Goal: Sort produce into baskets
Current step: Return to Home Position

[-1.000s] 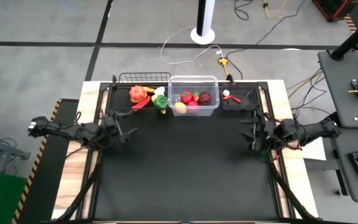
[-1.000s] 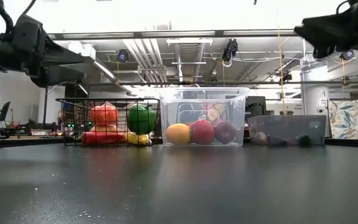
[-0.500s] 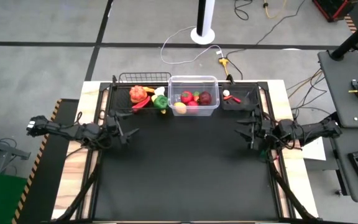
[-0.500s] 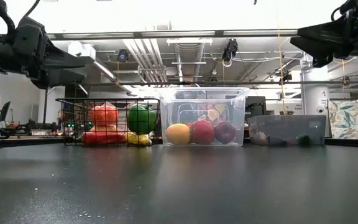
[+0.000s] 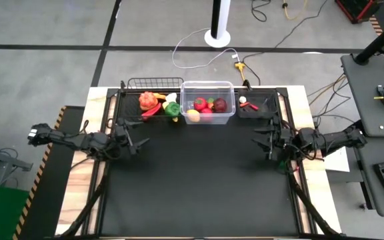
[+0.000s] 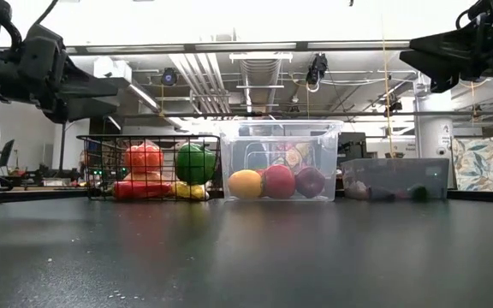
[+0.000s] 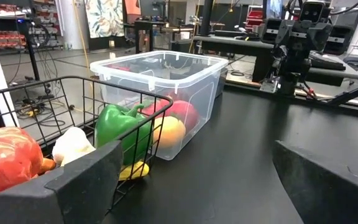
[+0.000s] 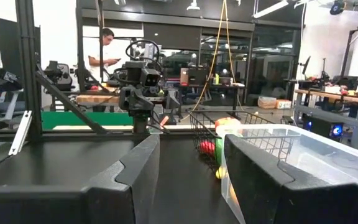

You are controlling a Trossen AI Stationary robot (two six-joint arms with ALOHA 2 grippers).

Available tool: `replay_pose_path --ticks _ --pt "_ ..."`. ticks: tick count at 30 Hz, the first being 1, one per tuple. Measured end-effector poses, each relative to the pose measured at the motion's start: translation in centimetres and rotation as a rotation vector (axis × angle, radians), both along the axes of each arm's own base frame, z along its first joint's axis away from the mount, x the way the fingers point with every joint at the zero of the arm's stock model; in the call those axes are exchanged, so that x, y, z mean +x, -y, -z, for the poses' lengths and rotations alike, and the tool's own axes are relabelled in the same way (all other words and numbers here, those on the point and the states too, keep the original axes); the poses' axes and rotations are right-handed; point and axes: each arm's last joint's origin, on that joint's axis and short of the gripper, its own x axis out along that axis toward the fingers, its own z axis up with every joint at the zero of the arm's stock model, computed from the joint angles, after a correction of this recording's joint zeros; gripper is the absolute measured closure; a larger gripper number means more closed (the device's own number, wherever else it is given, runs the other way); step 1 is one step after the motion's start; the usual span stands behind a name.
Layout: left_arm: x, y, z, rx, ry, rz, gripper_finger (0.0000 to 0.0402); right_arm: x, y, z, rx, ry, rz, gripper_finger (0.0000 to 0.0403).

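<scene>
I see both arms low at the side edges of the table, facing each other across the bare dark top. The left gripper is at the left edge, close in front of the wire basket. Its fingers are spread wide and nothing is between them. The right gripper is at the right edge, in front of the dark tray. Its fingers are also apart and it holds nothing.

All the produce I can find is inside the three containers lined up along the far edge. The wire basket, on the left, holds an orange-red pumpkin, a white garlic, a green pepper, a red chilli and a yellow piece low at the front. Just beside it, in the middle, is the clear bin with a red tomato, a dark red fruit and a yellow-orange fruit. The dark tray, on the right, holds a few small pieces, one red and white. They are too small for me to name.
</scene>
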Motion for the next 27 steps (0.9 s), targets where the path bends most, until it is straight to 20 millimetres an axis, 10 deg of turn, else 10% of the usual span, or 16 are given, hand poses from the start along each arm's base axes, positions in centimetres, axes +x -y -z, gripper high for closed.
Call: replay_pose_path --ticks 27 --pt "0.06 0.01 0.09 0.002 -0.010 0.000 0.0009 0.00 0.00 0.01 0.000 0.000 0.000 0.0229"
